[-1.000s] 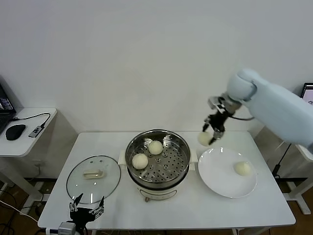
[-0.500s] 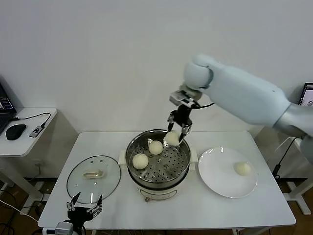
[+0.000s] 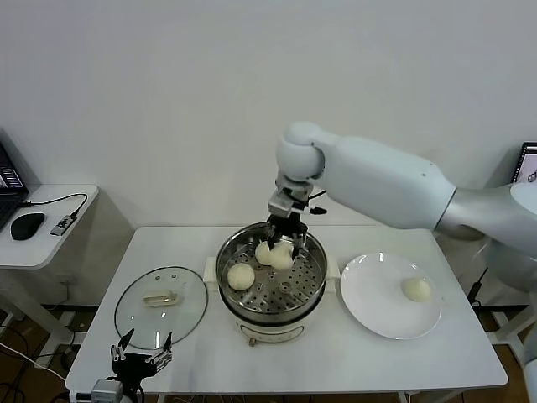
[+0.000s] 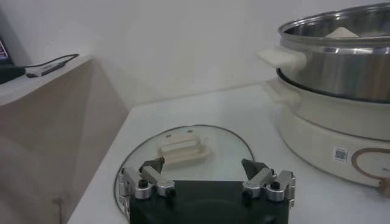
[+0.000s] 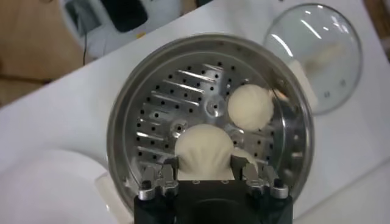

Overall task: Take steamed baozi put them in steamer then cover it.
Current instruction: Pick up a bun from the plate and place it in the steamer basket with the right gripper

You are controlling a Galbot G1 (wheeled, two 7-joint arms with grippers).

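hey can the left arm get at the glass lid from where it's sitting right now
Probably yes. The left claw hangs open at the table's near edge, right beside the cover, which lies flat on the table with its handle facing up. Nothing stands between them; the right claw is busy over the steamer.

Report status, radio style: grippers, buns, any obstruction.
Right gripper shut on round cream-white bun, over shiny steel steamer pot. Left gripper open, idle near clear glass lid. One bun left on white plate.
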